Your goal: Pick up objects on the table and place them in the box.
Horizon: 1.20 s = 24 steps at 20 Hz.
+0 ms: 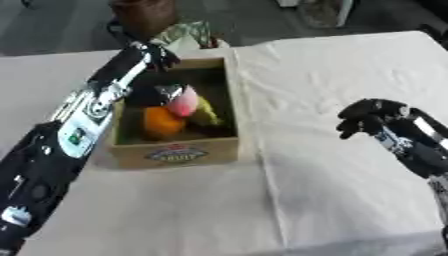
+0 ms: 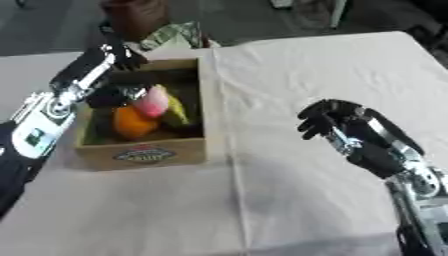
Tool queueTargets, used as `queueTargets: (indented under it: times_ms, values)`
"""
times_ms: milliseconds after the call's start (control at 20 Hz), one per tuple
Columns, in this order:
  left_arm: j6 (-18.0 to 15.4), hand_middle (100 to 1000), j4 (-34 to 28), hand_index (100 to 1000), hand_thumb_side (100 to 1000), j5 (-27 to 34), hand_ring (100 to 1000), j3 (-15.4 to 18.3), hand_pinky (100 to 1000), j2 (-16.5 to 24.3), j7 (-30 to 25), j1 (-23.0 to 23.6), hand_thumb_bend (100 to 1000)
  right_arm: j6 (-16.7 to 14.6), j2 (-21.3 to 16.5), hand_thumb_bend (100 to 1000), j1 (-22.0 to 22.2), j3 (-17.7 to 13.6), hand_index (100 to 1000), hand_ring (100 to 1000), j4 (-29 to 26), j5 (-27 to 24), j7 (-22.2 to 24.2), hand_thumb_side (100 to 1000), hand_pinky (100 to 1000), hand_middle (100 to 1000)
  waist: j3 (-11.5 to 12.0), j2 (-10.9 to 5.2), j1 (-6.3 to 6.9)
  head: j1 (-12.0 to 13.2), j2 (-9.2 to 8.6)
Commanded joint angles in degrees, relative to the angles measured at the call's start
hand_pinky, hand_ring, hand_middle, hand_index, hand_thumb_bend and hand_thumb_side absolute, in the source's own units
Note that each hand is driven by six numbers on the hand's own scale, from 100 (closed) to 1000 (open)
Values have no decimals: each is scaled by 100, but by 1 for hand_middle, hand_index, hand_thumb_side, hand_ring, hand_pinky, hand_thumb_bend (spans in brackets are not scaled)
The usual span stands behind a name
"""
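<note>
The open brown cardboard box (image 1: pixel 179 150) sits on the white cloth-covered table (image 2: pixel 315 65). Inside lie an orange round fruit (image 1: pixel 161 121), a pink egg-shaped thing (image 1: pixel 183 103) and a yellow piece (image 1: pixel 206 113). The left hand (image 2: pixel 122 56) is at the box's far left corner, and I cannot tell how its fingers are. The right eye view shows more of the right arm. The right hand (image 1: pixel 367 117) hovers over the cloth with fingers curled, holding nothing. Behind the table are a grey floor and a brown thing (image 1: pixel 144 15).
</note>
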Motion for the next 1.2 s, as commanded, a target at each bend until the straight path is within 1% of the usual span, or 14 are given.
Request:
queueTargets:
  times_ms: [50, 100, 150, 250, 350, 500, 600, 700, 800, 850, 900, 1000, 1100, 1200]
  values:
    - [216, 653, -512, 762, 918, 305, 674, 266, 673, 263, 193, 38, 295, 10, -48, 100, -58, -54, 714, 662, -45, 0, -3, 521, 616, 675, 24, -102, 1, -31, -31]
    - [268, 643, -655, 757, 899, 395, 665, 353, 667, 306, 270, 139, 259, 12, -42, 100, -58, -55, 714, 662, -47, -4, -2, 521, 617, 675, 39, -104, -3, -50, -34]
    - [316, 624, -801, 741, 868, 487, 647, 442, 654, 347, 355, 258, 190, 13, -50, 100, -53, -61, 714, 662, -47, -5, -4, 520, 617, 675, 66, -109, -4, -72, -38]
    - [399, 594, -1104, 715, 838, 675, 614, 648, 620, 391, 538, 540, 110, 8, -99, 100, -41, -97, 714, 662, -47, 2, -38, 517, 617, 675, 164, -111, 6, -97, -52]
    - [506, 586, -1374, 709, 859, 859, 606, 869, 609, 407, 721, 834, 103, -1, -134, 100, -49, -123, 714, 662, -48, 6, -74, 517, 617, 675, 245, -103, 18, -110, -46]
    - [726, 577, -1547, 701, 893, 1137, 597, 1265, 595, 346, 998, 1285, 113, -11, -152, 100, -51, -158, 714, 662, -49, 7, -110, 516, 617, 676, 331, -93, 15, -158, -74]
    - [821, 574, -1654, 700, 902, 1321, 594, 1437, 592, 307, 1166, 1583, 117, -12, -159, 100, -43, -172, 714, 662, -46, 6, -127, 516, 617, 675, 358, -101, 11, -156, -70]
    - [862, 574, -1814, 700, 902, 1515, 594, 1478, 592, 318, 1267, 1808, 117, -11, -160, 100, -37, -168, 714, 662, -43, 5, -131, 516, 617, 675, 356, -113, 10, -143, -58]
    - [895, 574, -1902, 700, 902, 1718, 594, 1478, 592, 351, 1307, 1880, 117, -11, -160, 100, -35, -166, 714, 662, -42, 5, -131, 516, 617, 675, 354, -117, 11, -139, -56]
    - [906, 569, -1922, 698, 923, 1818, 589, 1480, 585, 366, 1318, 1897, 119, -11, -160, 100, -36, -166, 714, 662, -42, 4, -132, 516, 617, 675, 357, -117, 11, -137, -55]
    - [948, 561, -1872, 692, 930, 1914, 580, 1541, 576, 315, 1334, 1965, 100, -7, -149, 100, -46, -179, 717, 661, -42, -3, -145, 518, 616, 675, 418, -98, 1, -114, -57]
    - [1037, 548, -1905, 687, 927, 2096, 570, 1707, 573, 94, 1278, 2198, 100, 6, -142, 100, -39, -205, 718, 660, -38, -19, -180, 517, 615, 674, 561, -98, -7, -131, -17]
    - [1056, 541, -2134, 685, 931, 2277, 564, 1750, 569, -145, 1238, 2477, 100, 17, -146, 100, -14, -209, 719, 659, -34, -25, -197, 517, 615, 673, 611, -118, 0, -121, 31]
    - [1098, 535, -2402, 683, 931, 2453, 558, 1733, 566, -265, 1216, 2758, 100, 23, -151, 100, 4, -213, 721, 658, -32, -28, -214, 515, 614, 672, 620, -133, 7, -69, 55]
